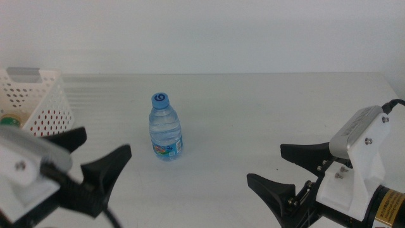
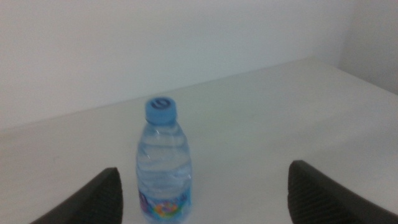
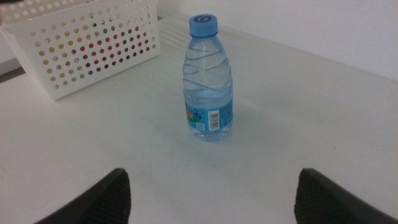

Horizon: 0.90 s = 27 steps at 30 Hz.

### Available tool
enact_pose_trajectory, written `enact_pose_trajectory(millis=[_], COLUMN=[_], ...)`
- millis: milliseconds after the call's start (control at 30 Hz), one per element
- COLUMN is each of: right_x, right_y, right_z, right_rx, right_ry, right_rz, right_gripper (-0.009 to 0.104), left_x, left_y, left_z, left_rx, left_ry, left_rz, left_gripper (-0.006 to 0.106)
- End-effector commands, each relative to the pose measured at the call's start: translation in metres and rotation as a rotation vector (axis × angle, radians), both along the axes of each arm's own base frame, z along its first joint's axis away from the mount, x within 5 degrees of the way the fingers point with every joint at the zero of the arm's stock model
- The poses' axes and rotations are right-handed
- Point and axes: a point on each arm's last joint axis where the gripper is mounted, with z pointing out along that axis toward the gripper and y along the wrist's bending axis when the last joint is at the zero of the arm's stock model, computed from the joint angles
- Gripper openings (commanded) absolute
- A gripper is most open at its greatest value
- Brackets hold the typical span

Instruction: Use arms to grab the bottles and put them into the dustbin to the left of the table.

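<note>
Bottles first: at your far left the white bin (image 1: 39,101) shows red and yellow through its holes, contents otherwise unclear. Your left gripper (image 1: 104,152) moves beside it, jaws spread, gripping nothing. One water bottle (image 1: 166,127) stands upright mid-table (image 1: 266,114), blue cap on, touching neither gripper. Your right gripper (image 1: 288,168) hovers low at right, jaws likewise spread.

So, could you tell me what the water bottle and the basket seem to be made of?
Water bottle: apparently thin clear plastic, glossy and ribbed, with an opaque blue cap. Basket: looks like white moulded plastic, its walls perforated with round holes.
</note>
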Motion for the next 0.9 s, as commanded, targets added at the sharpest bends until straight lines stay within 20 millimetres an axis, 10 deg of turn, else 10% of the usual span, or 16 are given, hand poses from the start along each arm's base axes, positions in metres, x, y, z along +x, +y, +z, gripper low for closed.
enact_pose_trajectory(millis=[0, 300, 867], right_x=[0.001, 0.001, 0.001], right_y=[0.002, 0.002, 0.002], right_z=[0.016, 0.016, 0.016], right_rx=[0.066, 0.066, 0.066], right_ry=[-0.084, -0.084, -0.084], right_rz=[0.014, 0.014, 0.014], right_gripper=[0.076, 0.076, 0.076], left_x=[0.011, 0.051, 0.107], left_y=[-0.004, -0.016, -0.039], left_z=[0.025, 0.032, -0.023], left_rx=[-0.071, -0.008, 0.012], left_ry=[-0.088, -0.049, -0.037], left_rz=[0.021, 0.065, 0.077], left_gripper=[0.082, 0.082, 0.082])
